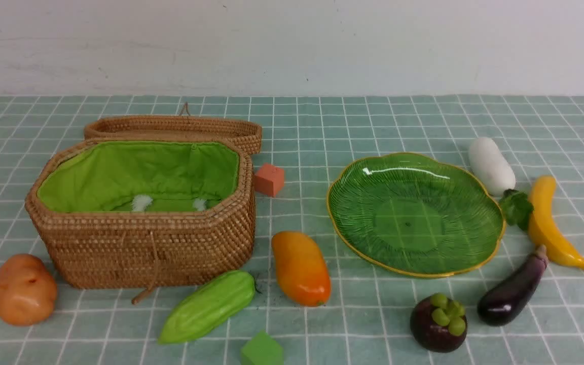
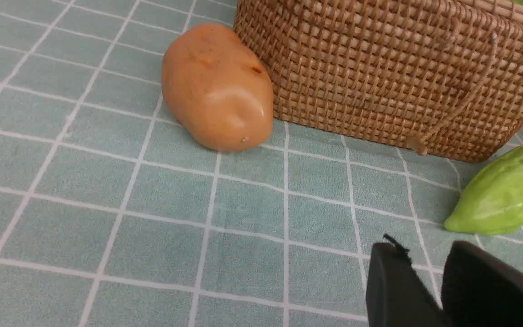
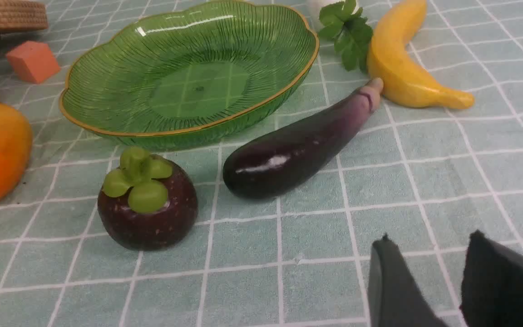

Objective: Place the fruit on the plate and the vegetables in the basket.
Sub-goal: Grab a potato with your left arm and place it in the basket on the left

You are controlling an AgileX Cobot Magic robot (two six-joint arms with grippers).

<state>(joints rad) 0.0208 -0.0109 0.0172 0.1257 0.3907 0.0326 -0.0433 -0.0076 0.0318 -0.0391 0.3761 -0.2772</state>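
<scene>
left gripper (image 2: 422, 247) and right gripper (image 3: 429, 238) slightly parted, holding nothing, potato (image 2: 216, 88) beside basket (image 2: 379, 68)

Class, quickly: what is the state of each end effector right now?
Left end effector: open, holding nothing.
Right end effector: open, holding nothing.

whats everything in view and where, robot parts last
basket: 1, brown wicker, green lining, left, lid open
potato: 1, tan-orange, left of basket
gourd: 1, light green, in front of basket
mango: 1, orange-yellow, between basket and plate
plate: 1, green, yellow rim, right, empty
radish: 1, white, green leaves, behind plate's right
banana: 1, yellow, right of plate
eggplant: 1, purple, in front of banana
mangosteen: 1, dark purple, in front of plate
red cube: 1, orange-red, right of basket
green cube: 1, green, near edge
tablecloth: 1, teal checked, under everything
left gripper: 1, black, open, near potato
right gripper: 1, black, open, near mangosteen
</scene>
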